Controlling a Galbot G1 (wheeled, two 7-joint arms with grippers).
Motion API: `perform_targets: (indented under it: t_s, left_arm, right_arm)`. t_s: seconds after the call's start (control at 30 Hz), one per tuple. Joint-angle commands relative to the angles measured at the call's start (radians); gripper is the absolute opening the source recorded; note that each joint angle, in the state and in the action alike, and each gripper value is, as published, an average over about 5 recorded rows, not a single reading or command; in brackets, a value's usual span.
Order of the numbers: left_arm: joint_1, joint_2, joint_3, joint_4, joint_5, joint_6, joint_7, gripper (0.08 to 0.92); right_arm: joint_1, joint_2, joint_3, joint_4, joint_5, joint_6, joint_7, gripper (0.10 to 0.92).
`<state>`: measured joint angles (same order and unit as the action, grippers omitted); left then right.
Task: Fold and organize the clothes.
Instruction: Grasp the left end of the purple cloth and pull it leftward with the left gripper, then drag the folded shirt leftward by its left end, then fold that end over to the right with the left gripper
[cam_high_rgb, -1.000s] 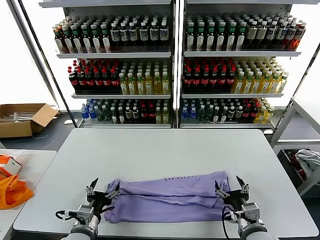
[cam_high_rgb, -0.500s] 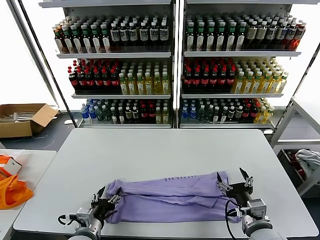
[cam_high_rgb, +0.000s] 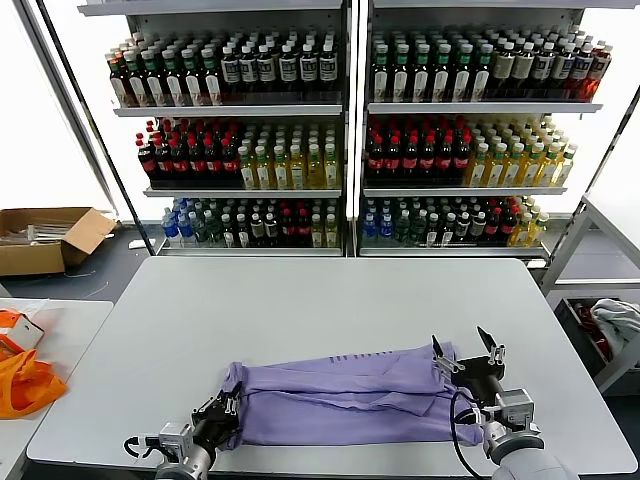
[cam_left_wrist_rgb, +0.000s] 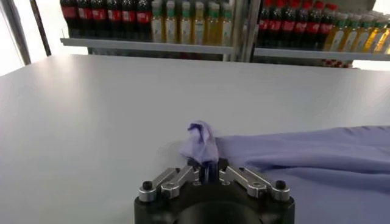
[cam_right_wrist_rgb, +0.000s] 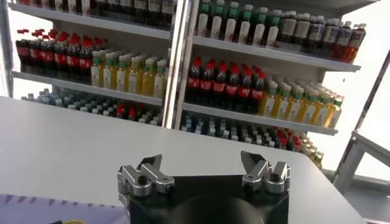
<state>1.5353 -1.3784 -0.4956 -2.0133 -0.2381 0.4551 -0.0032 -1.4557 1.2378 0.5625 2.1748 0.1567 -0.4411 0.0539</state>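
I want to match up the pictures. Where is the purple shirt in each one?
Head view: the purple T-shirt lies across the near part of the table, its left end pinched by the left gripper.
Left wrist view: it stretches off to one side, a bunched corner pinched in the gripper.
Right wrist view: only a purple sliver in the corner, beside the open right gripper.
Shared landmark: the bottle shelves behind the table.

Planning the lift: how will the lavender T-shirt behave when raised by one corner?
The lavender soft-fabric T-shirt will probably hang limp: it lies in wrinkled folds. The corner bunches in the left gripper, so it seems light. Likely it drags rather than slides on the white table.
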Motion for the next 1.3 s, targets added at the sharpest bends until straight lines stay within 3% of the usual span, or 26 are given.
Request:
perform_targets:
  t_s: [0.03, 0.3, 0.53, 0.8, 0.9, 1.03, 1.3]
  left_arm:
    - [0.003, -0.002, -0.017, 0.031, 0.039, -0.038, 0.014, 0.093]
    - [-0.01, 0.061, -0.16, -0.003, 0.028, -0.07, 0.011, 0.093]
    - [-0.018, 0.21, -0.375, -0.045, -0.014, -0.053, 0.015, 0.093]
    - [-0.024, 0.42, -0.626, 0.076, -0.113, -0.045, 0.015, 0.093]
    - [-0.038, 0.461, -0.667, 0.092, -0.136, -0.036, 0.015, 0.093]
    - [-0.047, 0.443, -0.628, 0.042, -0.12, -0.028, 0.02, 0.093]
    - [-0.05, 0.298, -0.381, -0.069, -0.041, -0.018, 0.023, 0.093]
  right_arm:
    - [0.019, -0.001, 0.0, -0.01, 0.006, 0.0, 0.001, 0.823]
    - [0.06, -0.013, -0.012, -0.031, 0.022, -0.001, 0.001, 0.823]
    - [0.12, -0.035, -0.011, -0.053, 0.041, -0.002, 0.003, 0.823]
    - [0.127, -0.033, -0.019, -0.05, 0.042, 0.002, 0.006, 0.823]
    - [0.121, -0.028, -0.022, -0.045, 0.039, 0.005, 0.008, 0.823]
    - [0.108, -0.024, -0.022, -0.032, 0.017, 0.012, 0.008, 0.823]
    - [0.069, -0.015, -0.025, 0.013, -0.018, 0.019, 0.008, 0.823]
